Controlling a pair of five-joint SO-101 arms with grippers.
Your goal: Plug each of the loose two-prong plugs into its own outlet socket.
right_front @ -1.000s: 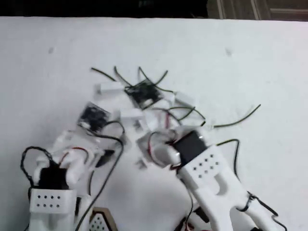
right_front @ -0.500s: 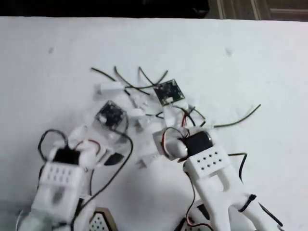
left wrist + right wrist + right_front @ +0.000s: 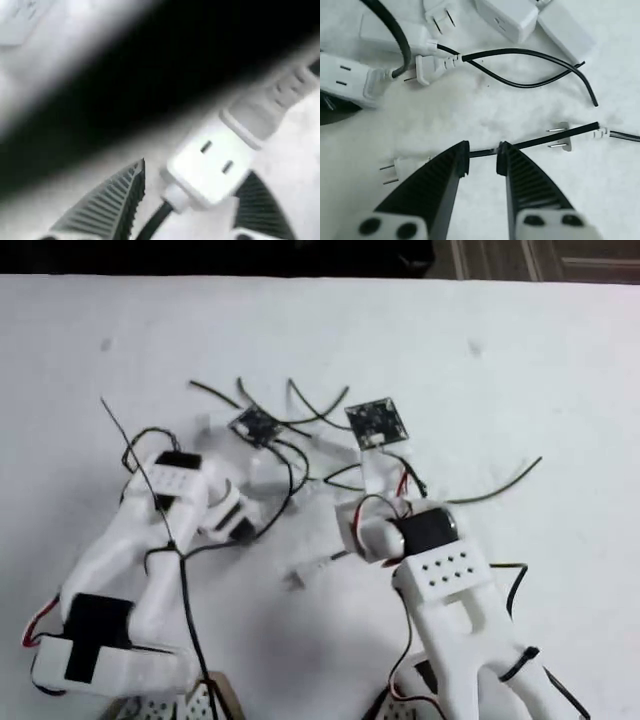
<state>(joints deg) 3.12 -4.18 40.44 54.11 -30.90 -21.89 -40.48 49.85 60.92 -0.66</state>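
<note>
A white outlet socket [image 3: 212, 162] with two slots and a black cord sits between my left gripper's [image 3: 192, 172] fingers. They stand apart, with a gap on one side. The same socket [image 3: 345, 75] lies at the edge of the right wrist view. My right gripper [image 3: 482, 147] is narrowly open, its tips either side of a thin black cord [image 3: 530, 142]. That cord runs from a two-prong plug [image 3: 402, 167] to a free end lying over a second plug [image 3: 562, 137]. From above, the left gripper [image 3: 240, 523] is at the pile's left. The right gripper [image 3: 348, 535] is beside a loose plug [image 3: 298, 577].
More plugs [image 3: 427, 67] and a white socket block [image 3: 505, 17] lie just beyond the right gripper. Tangled dark cords [image 3: 300, 410] spread across mid-table, one trailing right [image 3: 500, 485]. Two black square boards [image 3: 378, 420] show at the pile's far side. The table [image 3: 520, 360] beyond is bare.
The left arm swung from the front left up to the pile. The right arm shifted slightly right. Both black boards moved farther back and right.
</note>
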